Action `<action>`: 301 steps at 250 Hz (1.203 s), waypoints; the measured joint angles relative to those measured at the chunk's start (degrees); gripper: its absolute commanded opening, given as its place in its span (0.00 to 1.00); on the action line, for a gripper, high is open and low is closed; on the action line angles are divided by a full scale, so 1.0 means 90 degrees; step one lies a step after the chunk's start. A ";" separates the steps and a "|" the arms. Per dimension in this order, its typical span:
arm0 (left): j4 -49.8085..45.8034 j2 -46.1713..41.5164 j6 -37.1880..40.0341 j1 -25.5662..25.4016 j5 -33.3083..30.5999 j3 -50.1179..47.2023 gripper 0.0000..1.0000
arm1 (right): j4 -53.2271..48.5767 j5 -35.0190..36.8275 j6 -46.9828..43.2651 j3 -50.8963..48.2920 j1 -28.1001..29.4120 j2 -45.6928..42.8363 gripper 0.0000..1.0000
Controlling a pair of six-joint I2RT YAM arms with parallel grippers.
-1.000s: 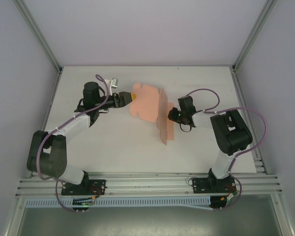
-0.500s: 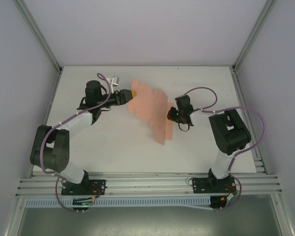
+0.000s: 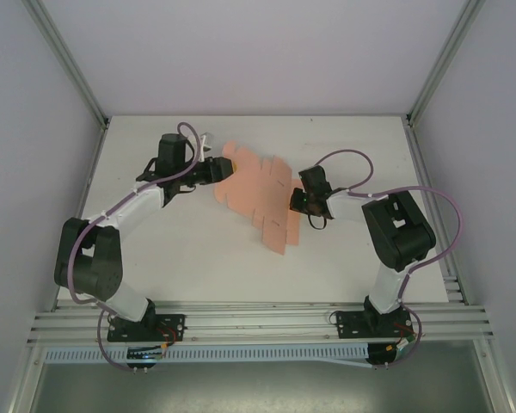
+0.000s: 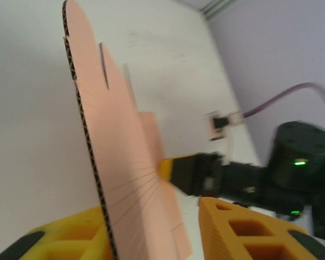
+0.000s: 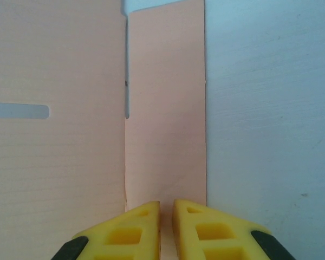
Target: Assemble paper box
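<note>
The paper box (image 3: 256,191) is a flat salmon-pink die-cut sheet with flaps and slots, spread slantwise over the middle of the table. My left gripper (image 3: 220,169) is at its far left edge. In the left wrist view the paper box (image 4: 119,162) stands edge-on between the yellow fingers (image 4: 244,227), close to the left one, with a gap to the right one, so my left gripper (image 4: 151,206) is open. My right gripper (image 3: 297,203) is at the sheet's right edge. In the right wrist view my right gripper (image 5: 166,205) is shut on a narrow flap of the paper box (image 5: 165,124).
The white table (image 3: 198,249) is walled by grey panels and metal posts (image 3: 69,64). A small white connector (image 3: 203,139) lies beside the left wrist. Purple cables (image 3: 353,163) loop over both arms. A metal rail (image 3: 258,323) runs along the near edge.
The sheet's raised right part has come down and the sheet now lies flatter. My left gripper has moved farther and its jaws have narrowed round the sheet's edge. My right gripper shifted slightly left.
</note>
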 measured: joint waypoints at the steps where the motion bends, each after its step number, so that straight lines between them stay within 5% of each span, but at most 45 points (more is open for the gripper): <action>1: -0.0044 0.0000 0.0027 -0.0010 -0.0036 0.0012 0.31 | 0.0000 0.0000 0.0000 0.0000 0.0000 0.0000 0.16; 105: -0.2103 0.0668 0.1207 -0.0741 -0.2278 0.0903 0.13 | -0.0049 0.0119 -0.0005 0.0029 0.0002 0.0007 0.17; 140: -0.2302 0.0733 0.1307 -0.0901 -0.2759 0.0903 0.09 | -0.0175 0.0092 -0.0015 0.0019 0.0029 -0.0100 0.28; 213: -0.1950 0.0000 0.1343 -0.0928 -0.2560 0.0289 0.00 | -0.0789 -0.0029 -0.0253 -0.0690 -0.0049 -0.1370 0.59; 243: -0.1396 -0.0860 0.1326 -0.0930 -0.2195 -0.0202 0.00 | -0.0617 -0.0270 -0.0291 -0.1226 -0.0384 -0.2283 0.61; 301: -0.0032 -0.2397 0.1086 -0.0930 -0.1360 -0.0950 0.00 | 0.1069 -0.1948 -0.0146 -0.2888 -0.1542 -0.3660 0.61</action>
